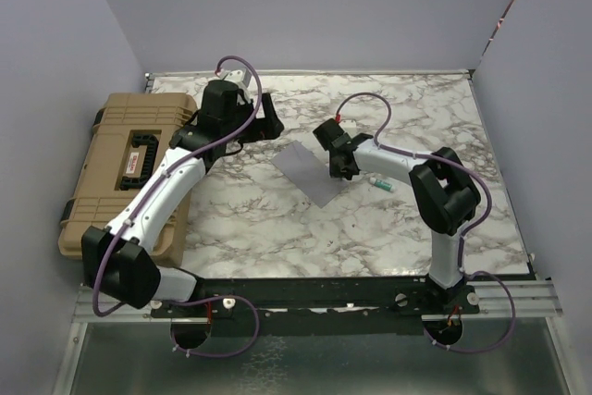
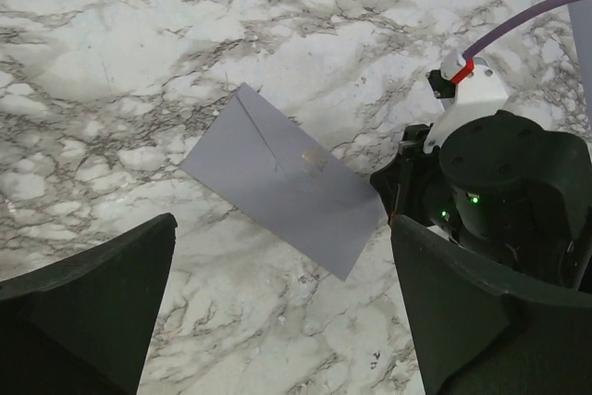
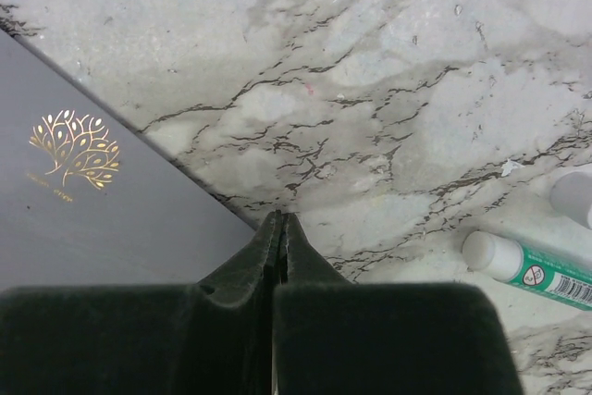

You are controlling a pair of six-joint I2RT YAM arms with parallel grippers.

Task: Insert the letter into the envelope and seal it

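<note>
The grey envelope (image 1: 310,173) lies flat in the middle of the marble table, its flap folded down and a gold tree emblem (image 3: 76,147) showing. The letter is not in view. My left gripper (image 1: 261,127) hovers open, up and to the left of the envelope (image 2: 277,178), with its fingers (image 2: 88,307) wide apart and nothing between them. My right gripper (image 3: 282,219) is shut, with its tips down at the envelope's (image 3: 92,219) right edge and nothing visible between them. In the top view the right gripper (image 1: 340,169) sits at that same edge.
A big tan hard case (image 1: 120,164) fills the left side of the table beside the left arm. A green-and-white glue stick (image 3: 532,270) lies just right of the right gripper, with a small white cap (image 3: 573,196) near it. Grey walls enclose the table.
</note>
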